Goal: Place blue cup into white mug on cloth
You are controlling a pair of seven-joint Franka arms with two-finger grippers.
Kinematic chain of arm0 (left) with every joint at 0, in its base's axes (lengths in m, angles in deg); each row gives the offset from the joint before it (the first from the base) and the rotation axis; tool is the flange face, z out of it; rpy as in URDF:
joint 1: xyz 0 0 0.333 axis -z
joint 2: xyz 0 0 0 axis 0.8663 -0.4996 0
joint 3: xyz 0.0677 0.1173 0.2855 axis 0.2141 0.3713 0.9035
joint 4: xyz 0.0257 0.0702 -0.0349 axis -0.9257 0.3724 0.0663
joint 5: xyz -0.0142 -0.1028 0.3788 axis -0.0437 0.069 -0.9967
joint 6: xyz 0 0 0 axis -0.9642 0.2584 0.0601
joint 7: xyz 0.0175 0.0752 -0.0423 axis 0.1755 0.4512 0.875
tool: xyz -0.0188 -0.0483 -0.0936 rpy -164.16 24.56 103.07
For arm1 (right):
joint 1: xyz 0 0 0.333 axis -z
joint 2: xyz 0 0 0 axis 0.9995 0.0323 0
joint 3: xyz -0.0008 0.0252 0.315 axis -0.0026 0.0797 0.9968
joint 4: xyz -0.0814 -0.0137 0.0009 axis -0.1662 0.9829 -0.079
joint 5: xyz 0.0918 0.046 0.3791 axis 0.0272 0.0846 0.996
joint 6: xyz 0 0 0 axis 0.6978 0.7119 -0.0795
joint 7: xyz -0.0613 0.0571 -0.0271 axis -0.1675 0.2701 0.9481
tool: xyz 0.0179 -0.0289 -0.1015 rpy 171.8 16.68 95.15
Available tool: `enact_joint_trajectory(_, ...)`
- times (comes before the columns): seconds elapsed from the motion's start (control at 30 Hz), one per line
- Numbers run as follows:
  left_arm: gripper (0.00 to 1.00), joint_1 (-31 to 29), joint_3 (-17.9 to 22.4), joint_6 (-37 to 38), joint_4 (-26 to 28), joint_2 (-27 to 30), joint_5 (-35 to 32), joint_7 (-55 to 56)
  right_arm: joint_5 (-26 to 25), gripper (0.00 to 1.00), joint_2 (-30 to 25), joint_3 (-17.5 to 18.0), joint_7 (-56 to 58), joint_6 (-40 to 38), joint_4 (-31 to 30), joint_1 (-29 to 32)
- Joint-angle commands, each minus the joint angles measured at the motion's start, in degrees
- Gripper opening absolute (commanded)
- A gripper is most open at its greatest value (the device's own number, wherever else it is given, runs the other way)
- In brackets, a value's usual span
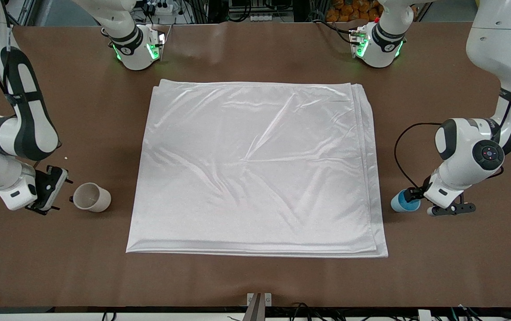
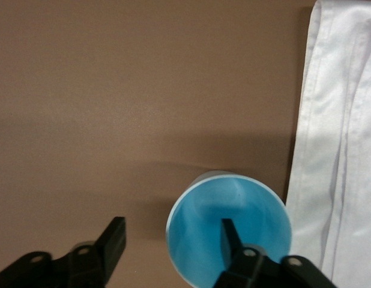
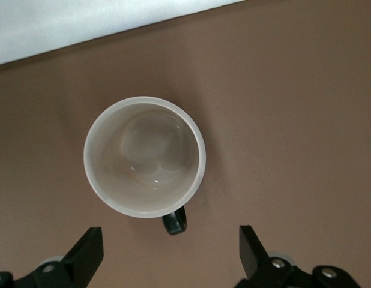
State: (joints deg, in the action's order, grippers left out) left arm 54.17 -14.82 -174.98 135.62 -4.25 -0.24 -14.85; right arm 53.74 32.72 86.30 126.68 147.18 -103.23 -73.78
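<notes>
The white cloth (image 1: 255, 169) lies flat in the middle of the table. The blue cup (image 1: 403, 201) stands upright on the bare table beside the cloth, toward the left arm's end. My left gripper (image 1: 410, 195) is open at the cup. In the left wrist view (image 2: 172, 237) one finger (image 2: 230, 235) is inside the blue cup (image 2: 233, 210) and the other is outside its wall. The white mug (image 1: 91, 197) stands on the bare table toward the right arm's end. My right gripper (image 1: 61, 191) is open beside it. In the right wrist view (image 3: 170, 249) the mug (image 3: 144, 157) has its dark handle (image 3: 174, 223) pointing between the fingers.
The cloth's layered edge shows in the left wrist view (image 2: 341, 150) close beside the cup, and its edge shows in the right wrist view (image 3: 83, 24) past the mug. The brown table (image 1: 255, 281) surrounds the cloth. Both arm bases stand along the edge farthest from the front camera.
</notes>
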Motion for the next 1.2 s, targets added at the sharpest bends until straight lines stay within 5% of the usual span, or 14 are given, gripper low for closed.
enact_joint_trajectory(0.0, 0.48, 0.14, -0.15, -0.4, -1.6, -1.48, -0.32, -0.42, 0.27, 1.0, 4.02, 0.55, 6.59, -0.17, 4.82, 0.92)
enact_joint_trajectory(0.3, 0.0, 0.32, -0.15, -0.66, -2.31, -2.53, -0.41, -0.43, -0.51, 1.0, 6.04, 0.47, 13.27, -0.08, 6.32, 0.84)
enact_joint_trajectory(0.83, 0.0, 2.52, -0.68, -0.05, -3.54, -2.36, -0.85, 0.19, -5.53, 1.0, 8.94, 0.55, 18.99, 2.12, 6.67, 1.27)
enact_joint_trajectory(0.93, 0.0, 3.13, -0.59, 0.3, -3.89, -2.18, -0.85, 0.19, -5.53, 0.91, 9.47, 0.55, 18.99, 2.47, 6.58, 1.28)
enact_joint_trajectory(1.17, 0.0, 3.66, -1.11, 12.5, -11.43, -1.48, -0.58, 0.28, -5.53, 0.84, 9.74, 0.55, 19.43, 2.64, 6.14, 1.36)
